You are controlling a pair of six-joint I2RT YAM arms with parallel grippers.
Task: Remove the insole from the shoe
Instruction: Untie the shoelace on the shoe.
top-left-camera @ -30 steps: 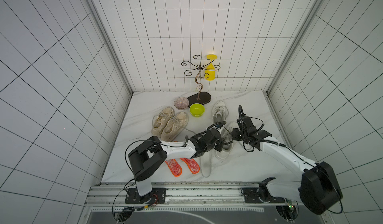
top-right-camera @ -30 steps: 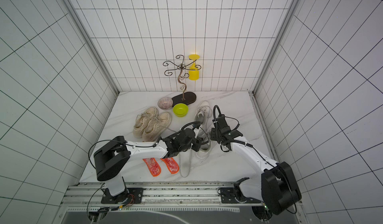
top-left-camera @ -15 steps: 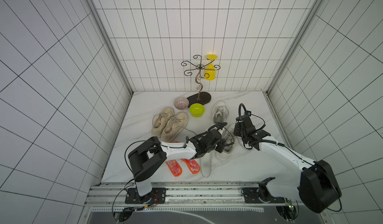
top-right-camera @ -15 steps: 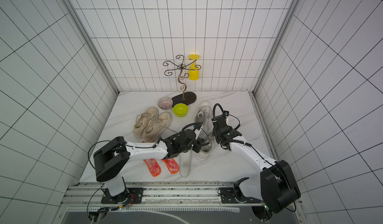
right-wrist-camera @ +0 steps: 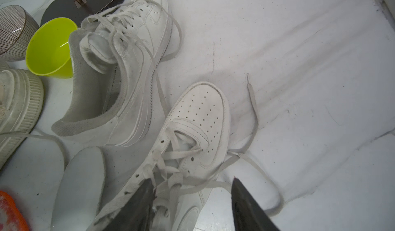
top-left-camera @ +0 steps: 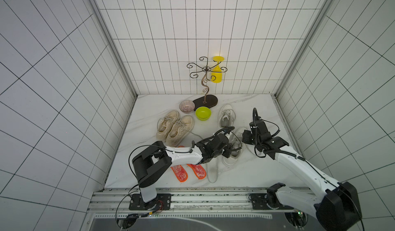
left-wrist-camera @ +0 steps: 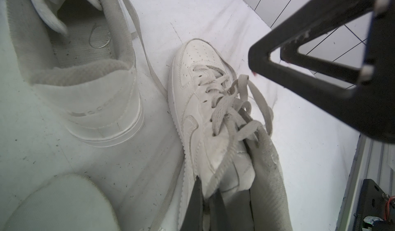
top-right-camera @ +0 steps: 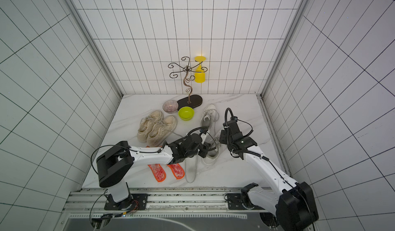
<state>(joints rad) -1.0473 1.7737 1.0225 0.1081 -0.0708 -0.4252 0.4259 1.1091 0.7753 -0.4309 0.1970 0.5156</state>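
A white sneaker [top-left-camera: 232, 161] [top-right-camera: 209, 158] lies in the middle of the table, toe pointing away. My left gripper [left-wrist-camera: 207, 185] [top-left-camera: 229, 153] is shut on the upper edge of the shoe [left-wrist-camera: 205, 104], next to its grey lining. My right gripper [right-wrist-camera: 191, 180] [top-left-camera: 245, 137] is open over the lace area. One of its fingers [right-wrist-camera: 141, 198] rests against the laces and the other hangs over bare table beside the shoe [right-wrist-camera: 198, 121]. A white insole [top-left-camera: 212, 170] [right-wrist-camera: 81, 187] lies flat on the table in front of the shoe. The inside of the held shoe is hidden.
The second white sneaker [top-left-camera: 226, 116] stands further back. To the left are a beige pair [top-left-camera: 175, 129], a green bowl [top-left-camera: 203, 113] and a striped bowl [top-left-camera: 187, 106]. A metal stand [top-left-camera: 205, 101] holding a yellow cup is at the back. Two orange insoles [top-left-camera: 188, 172] lie near the front edge.
My right gripper has edged slightly right, away from the shoe's laces. The left gripper keeps its hold and has not moved.
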